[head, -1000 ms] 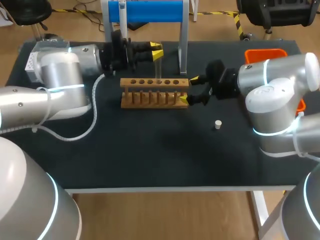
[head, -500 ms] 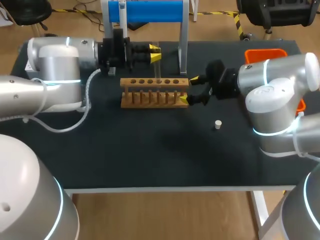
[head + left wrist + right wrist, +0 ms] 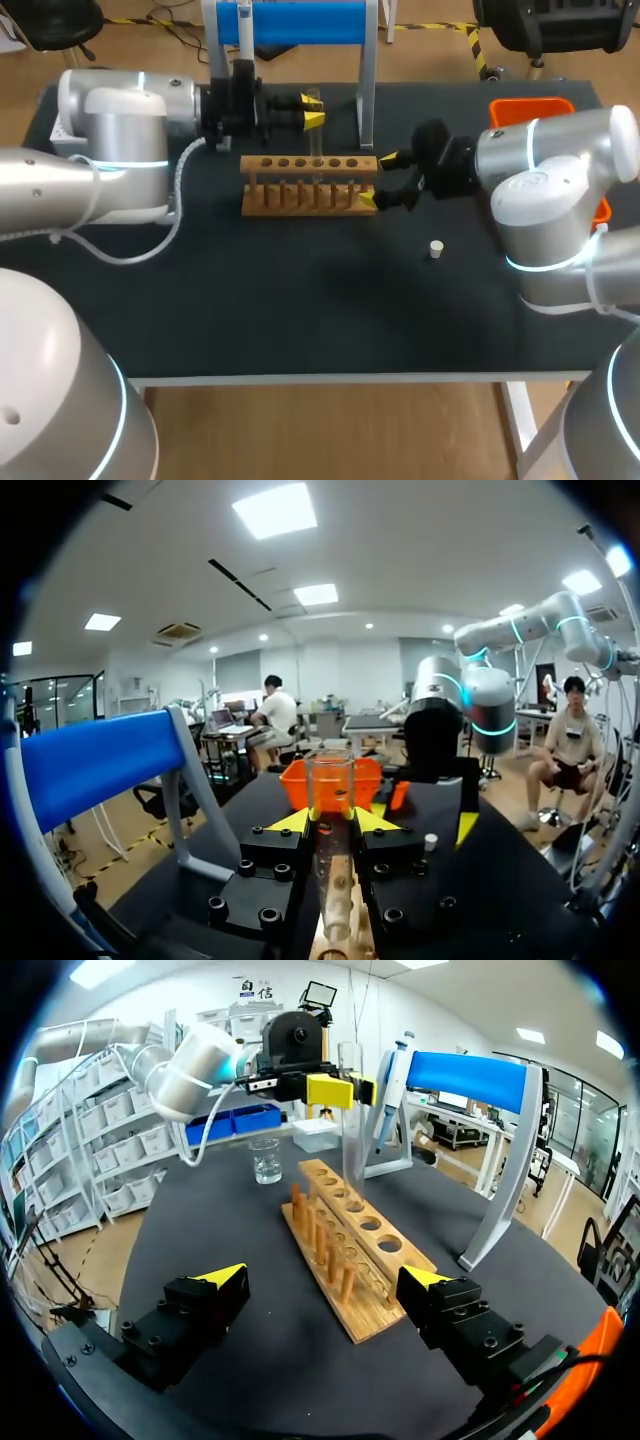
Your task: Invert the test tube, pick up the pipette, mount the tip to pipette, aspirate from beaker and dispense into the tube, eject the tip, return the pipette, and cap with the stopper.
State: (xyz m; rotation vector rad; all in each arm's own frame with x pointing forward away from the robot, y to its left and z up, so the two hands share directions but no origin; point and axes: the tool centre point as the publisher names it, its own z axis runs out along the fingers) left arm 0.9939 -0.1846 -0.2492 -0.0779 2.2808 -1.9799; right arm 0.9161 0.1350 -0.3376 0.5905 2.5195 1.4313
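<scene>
Spreading across most of the frame, the black table (image 3: 300, 310) carries a blue-topped stand (image 3: 300, 22) at top centre, with the wooden rack (image 3: 310, 185) just below it. The left gripper (image 3: 314, 108) pinches the upright test tube (image 3: 330, 780) above the rack's holes. The right gripper (image 3: 378, 180) is spread wide at the rack's right end. A small white stopper (image 3: 436, 248) lies right of centre.

We get bright, even light from ceiling panels (image 3: 275, 508) overhead. The dark tabletop (image 3: 300, 300) looks matte, with only soft shadows by the rack (image 3: 308, 185). Our right arm (image 3: 550, 180) shows a mild sheen; the test tube (image 3: 330, 780) glints faintly.
</scene>
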